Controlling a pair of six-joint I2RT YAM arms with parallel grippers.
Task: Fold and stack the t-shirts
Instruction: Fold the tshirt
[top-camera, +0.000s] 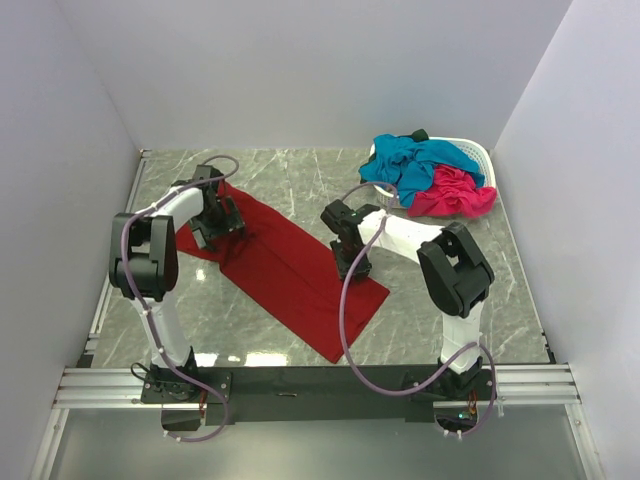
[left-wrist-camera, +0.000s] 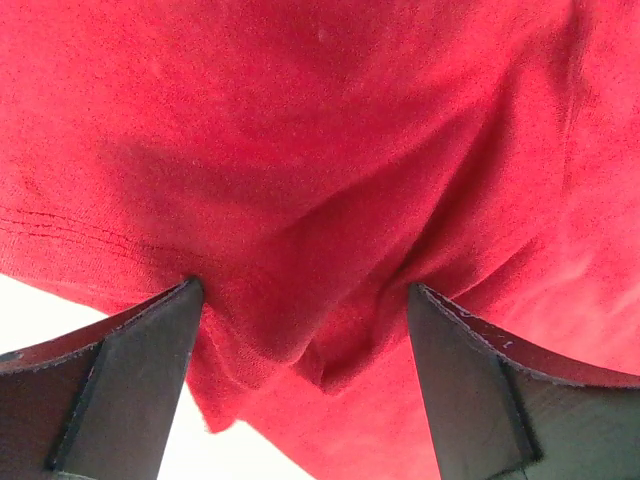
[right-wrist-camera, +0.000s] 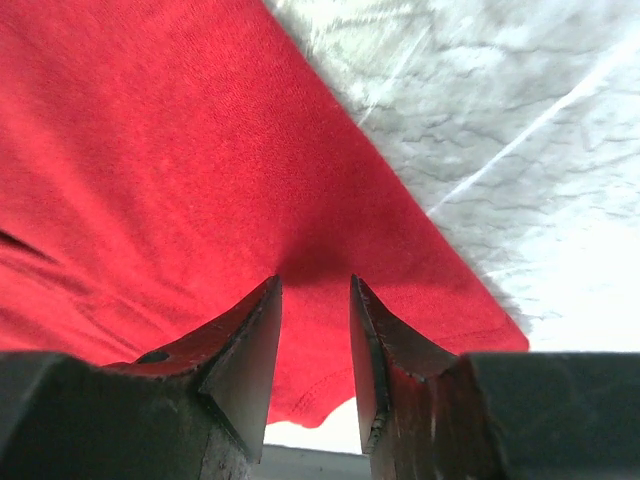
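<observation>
The dark red t-shirt (top-camera: 290, 270) lies spread in a long diagonal strip across the table. My left gripper (top-camera: 218, 228) is down on its far left end. In the left wrist view the gripper (left-wrist-camera: 305, 288) is wide open, with a raised fold of the red cloth (left-wrist-camera: 320, 150) between the fingers. My right gripper (top-camera: 350, 262) is down on the shirt's right edge. In the right wrist view it (right-wrist-camera: 314, 282) stands a little open over flat red cloth (right-wrist-camera: 150, 170), with nothing between the fingers. The teal-blue t-shirt (top-camera: 410, 165) and the hot pink t-shirt (top-camera: 455, 192) lie crumpled in the basket.
The white latticed basket (top-camera: 478, 150) stands at the back right, with both shirts spilling over its front rim. The grey marble table (top-camera: 300, 170) is closed in by white walls at the left, back and right. A metal rail runs along the near edge.
</observation>
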